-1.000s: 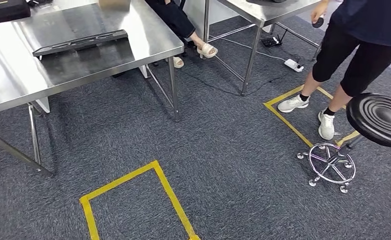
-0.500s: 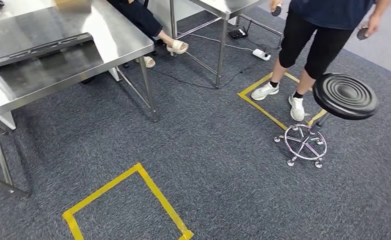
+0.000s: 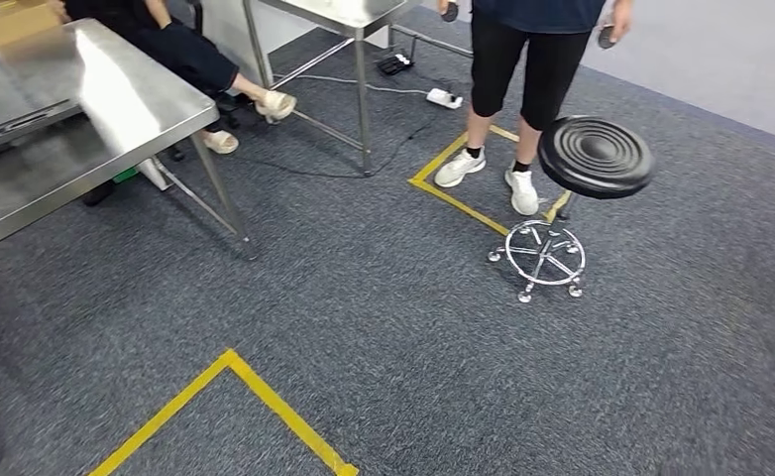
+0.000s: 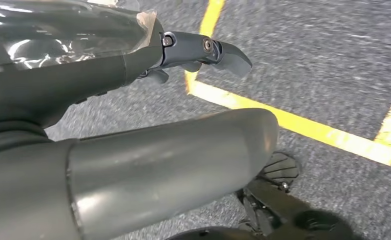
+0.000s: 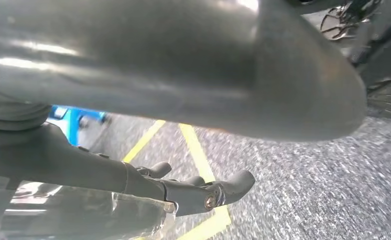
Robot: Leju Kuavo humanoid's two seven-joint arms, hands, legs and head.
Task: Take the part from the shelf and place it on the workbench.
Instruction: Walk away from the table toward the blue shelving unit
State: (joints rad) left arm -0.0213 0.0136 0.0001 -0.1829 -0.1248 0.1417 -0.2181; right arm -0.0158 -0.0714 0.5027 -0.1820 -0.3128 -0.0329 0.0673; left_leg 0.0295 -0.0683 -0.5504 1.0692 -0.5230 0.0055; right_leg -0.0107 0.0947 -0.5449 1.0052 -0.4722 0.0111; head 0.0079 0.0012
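The steel workbench (image 3: 96,99) stands at the far left of the head view, a dark flat item lying on its top. My left hand (image 4: 103,82) hangs over grey carpet, its thick thumb (image 4: 173,160) apart from the dark fingers (image 4: 218,50), with nothing between them. In the same way my right hand (image 5: 83,165) hangs above the carpet, thumb (image 5: 183,75) and fingers (image 5: 223,190) spread and holding nothing.
A black round stool (image 3: 595,156) on a chrome wheeled base stands ahead to the right. A person (image 3: 522,59) stands behind it in a yellow taped square. A seated person's feet (image 3: 273,103), a second steel table (image 3: 334,10) and a power strip (image 3: 445,97) lie beyond. Yellow floor tape (image 3: 265,407) runs close in front.
The camera has turned right: the workbench has slid to the left edge, while the stool and standing person have shifted toward the middle. The person's feet have stayed in place.
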